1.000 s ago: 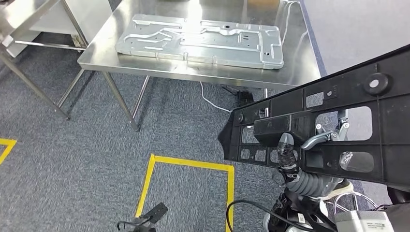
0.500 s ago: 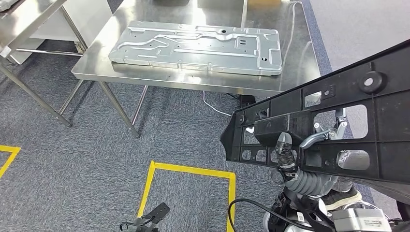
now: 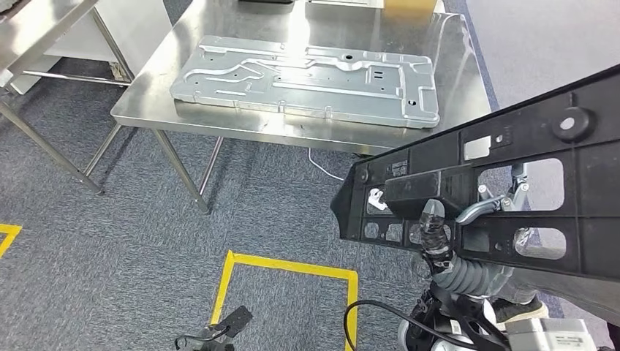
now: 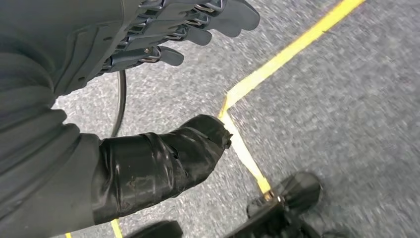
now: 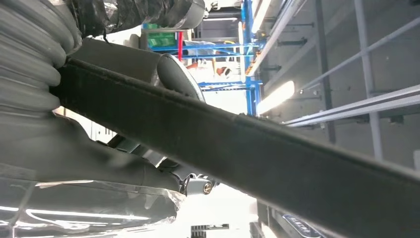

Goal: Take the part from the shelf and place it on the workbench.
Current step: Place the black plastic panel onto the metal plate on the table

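**Q:** What were the fingers doing?

**A:** The right hand (image 3: 446, 232) gripped the long black plastic frame panel with cut-out windows (image 3: 512, 183); one dark finger tip rose in front of the panel's lower rail, and silver fingers (image 3: 488, 207) showed through an opening behind it. From the right wrist camera, the panel's dark edge (image 5: 237, 144) ran across the frame, pressed against the grey ribbed wrist cover (image 5: 29, 54). The left hand (image 4: 148, 69) hung over the floor with nothing in it, its dark fingers (image 4: 213, 20) lying side by side and extended, the taped black thumb (image 4: 163, 158) set apart from them.

**Q:** Where was the panel?

**A:** It was held in the air on the robot's right side, tilted upward toward the right, above grey carpet (image 3: 110, 241) and short of the stainless steel table (image 3: 453, 66). It touched nothing but the hand.

**Q:** What lay around it?

**A:** A flat stamped silver metal plate (image 3: 307, 77) lay on the table. A yellow tape rectangle (image 3: 285, 265) marked the carpet near the robot's feet, and a white cable (image 3: 325, 167) trailed beneath the table. Part of a second steel table (image 3: 29, 29) stood to the left.
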{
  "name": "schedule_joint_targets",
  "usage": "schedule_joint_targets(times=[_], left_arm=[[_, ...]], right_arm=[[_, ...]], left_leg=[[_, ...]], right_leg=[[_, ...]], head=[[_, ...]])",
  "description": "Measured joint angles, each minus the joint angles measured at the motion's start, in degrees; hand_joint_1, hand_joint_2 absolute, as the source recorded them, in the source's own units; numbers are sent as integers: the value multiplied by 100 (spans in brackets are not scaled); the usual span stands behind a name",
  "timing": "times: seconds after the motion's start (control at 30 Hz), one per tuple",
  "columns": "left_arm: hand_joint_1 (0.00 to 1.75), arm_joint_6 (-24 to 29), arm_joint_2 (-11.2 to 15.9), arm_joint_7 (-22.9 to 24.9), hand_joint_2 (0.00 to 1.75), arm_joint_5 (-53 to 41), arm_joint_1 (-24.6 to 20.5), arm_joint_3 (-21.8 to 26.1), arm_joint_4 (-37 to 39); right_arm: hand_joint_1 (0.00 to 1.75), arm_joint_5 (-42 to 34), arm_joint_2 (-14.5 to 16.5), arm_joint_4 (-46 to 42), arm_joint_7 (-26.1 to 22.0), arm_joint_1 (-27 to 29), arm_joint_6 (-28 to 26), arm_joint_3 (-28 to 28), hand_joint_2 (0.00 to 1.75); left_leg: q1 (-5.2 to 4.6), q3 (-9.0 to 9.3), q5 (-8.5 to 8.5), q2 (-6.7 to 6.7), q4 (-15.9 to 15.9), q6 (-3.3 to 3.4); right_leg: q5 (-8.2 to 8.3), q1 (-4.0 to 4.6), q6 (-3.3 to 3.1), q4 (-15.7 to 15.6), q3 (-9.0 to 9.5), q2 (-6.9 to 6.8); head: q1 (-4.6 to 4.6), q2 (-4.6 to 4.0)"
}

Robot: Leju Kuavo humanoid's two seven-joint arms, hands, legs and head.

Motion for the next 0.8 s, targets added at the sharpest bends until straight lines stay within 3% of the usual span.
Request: schedule_joint_targets(times=[0.03, 0.07, 0.1, 0.17, 0.2, 0.3, 0.43, 0.5, 0.6, 0.63, 0.67, 0.7, 0.77, 0.8], left_arm=[[0, -5, -1, 0, 175, 0, 4, 0, 0], [0, -9, -1, 0, 175, 0, 13, 0, 0], [0, -10, -1, 0, 175, 0, 21, 0, 0], [0, -13, -1, 0, 175, 0, 24, 0, 0], [0, -14, -1, 1, 175, 0, 16, 0, 0], [0, -19, -1, 3, 175, 0, -4, -1, 0], [0, -22, -1, 3, 175, 0, 0, -2, 0], [0, -23, -1, 2, 175, -1, 0, -2, 0], [0, -25, -1, 2, 175, -1, 12, -2, 0], [0, -25, -1, 2, 175, 0, 22, -2, 0], [0, -25, -1, 2, 175, 0, 29, -2, 0], [0, -25, -1, 2, 175, 0, 29, -2, 0], [0, -24, 1, 2, 175, 0, 22, -2, 0], [0, -24, 1, 3, 175, 0, 15, -2, 0]], right_arm=[[175, -8, -1, 1, -2, 5, 0, 0, 175], [175, -15, -2, 1, -3, 11, 0, 0, 175], [175, -20, -2, 2, -4, 13, 0, 0, 175], [175, -25, -3, 3, -6, 9, 0, 0, 175], [175, -26, -3, 2, -9, 6, 0, 0, 175], [175, -31, -5, 0, -17, 4, 0, 0, 175], [175, -31, -6, 0, -19, 7, 0, 0, 175], [175, -31, -7, 0, -21, 3, 1, 0, 175], [175, -31, -8, 1, -23, -8, 1, 0, 175], [175, -31, -8, 1, -23, -8, 1, 0, 175], [175, -31, -8, 2, -23, -8, 1, 0, 175], [175, -31, -8, 2, -23, -8, 0, 0, 175], [175, -31, -8, 1, -24, -11, 1, 0, 175], [175, -31, -8, 1, -25, -13, 1, 0, 175]], left_leg=[[0, 33, -34, -1, 5, 5], [1, 76, -74, -3, 10, 4], [4, 130, -120, -6, 20, -3], [8, 230, -233, -17, 52, -35], [0, 256, -289, -25, 84, -62], [-19, 241, -358, -36, 132, -133], [-17, 238, -358, -34, 117, -148], [-13, 219, -413, -23, 181, -188], [23, -483, -810, 9, 1391, -304], [30, -718, -816, 12, 1693, -317], [31, -754, -653, 12, 1614, -311], [30, -682, -399, 12, 1325, -293], [3, -405, 30, 12, 598, -230], [-19, -291, 110, 13, 343, -194]], right_leg=[[-26, -4, 7, 271, -202, 0], [62, -9, 12, 354, -318, -1], [261, -15, 15, 223, -326, -2], [755, -30, 12, -432, -117, 1], [886, -30, 1, -742, 10, 6], [858, -13, -74, -1044, 136, 24], [842, -6, -103, -1051, 128, 31], [822, -9, -152, -1076, 164, 33], [721, -10, -273, -1142, 340, 9], [683, -3, -286, -1142, 384, 9], [652, 1, -286, -1142, 427, 17], [617, 5, -282, -1142, 481, 26], [547, 14, -262, -1149, 580, 36], [525, 13, -241, -1155, 604, 40]], head=[[1, 0], [3, 0], [3, 0], [3, 0], [5, 0], [-4, 0], [-16, 0], [-26, 0], [-52, 0], [-55, 0], [-55, 0], [-56, 0], [-49, 0], [-47, 0]])
